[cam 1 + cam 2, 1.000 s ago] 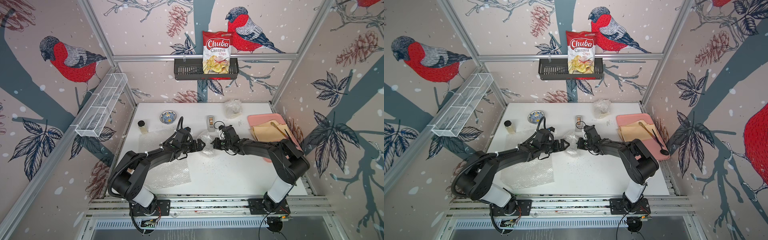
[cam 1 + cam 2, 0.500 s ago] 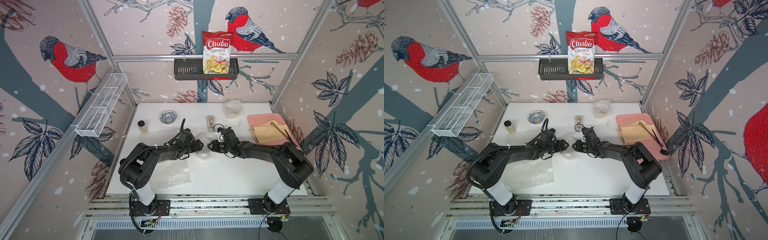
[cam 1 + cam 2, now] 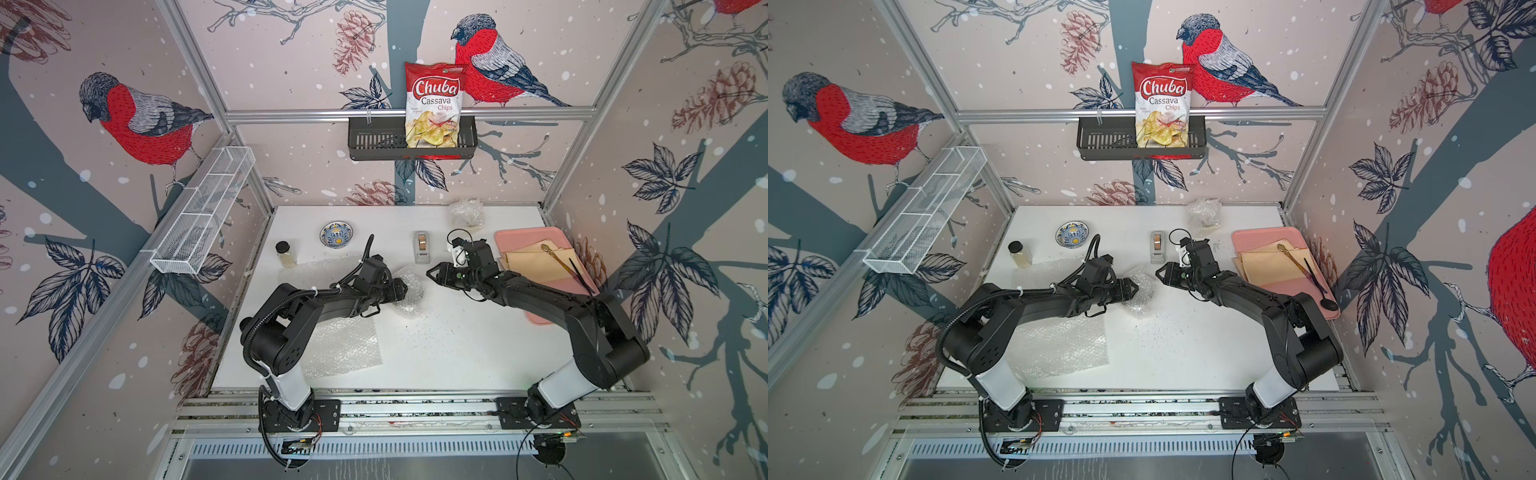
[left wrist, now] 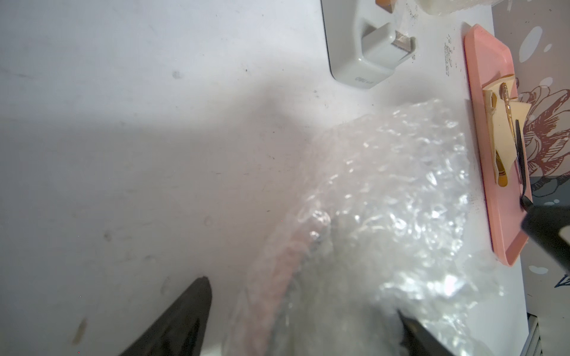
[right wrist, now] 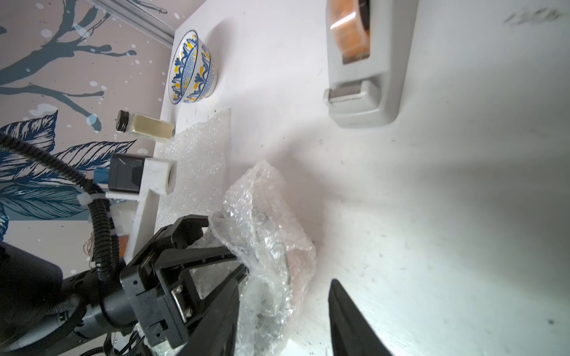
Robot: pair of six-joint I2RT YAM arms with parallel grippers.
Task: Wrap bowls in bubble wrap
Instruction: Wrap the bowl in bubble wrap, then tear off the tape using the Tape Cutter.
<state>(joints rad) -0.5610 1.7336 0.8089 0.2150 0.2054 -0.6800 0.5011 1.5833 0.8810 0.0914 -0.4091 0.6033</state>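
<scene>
Bullfinch-patterned walls [image 3: 291,62] enclose a white tabletop [image 3: 457,357] in even light.

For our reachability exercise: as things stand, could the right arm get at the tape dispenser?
Probably yes: the right gripper hangs open and empty close to the tape dispenser, with only bare table between them.

I read the bubble wrap [image 3: 409,293] as clear, glossy, crinkled plastic. The desk [image 3: 457,353] looks matt white and finely scuffed. The bowl [image 3: 336,234] is shiny glazed ceramic, the tape dispenser [image 3: 422,249] smooth matt grey plastic, and the tray [image 3: 505,243] smooth pink plastic under matt tan paper [image 3: 536,264].
</scene>
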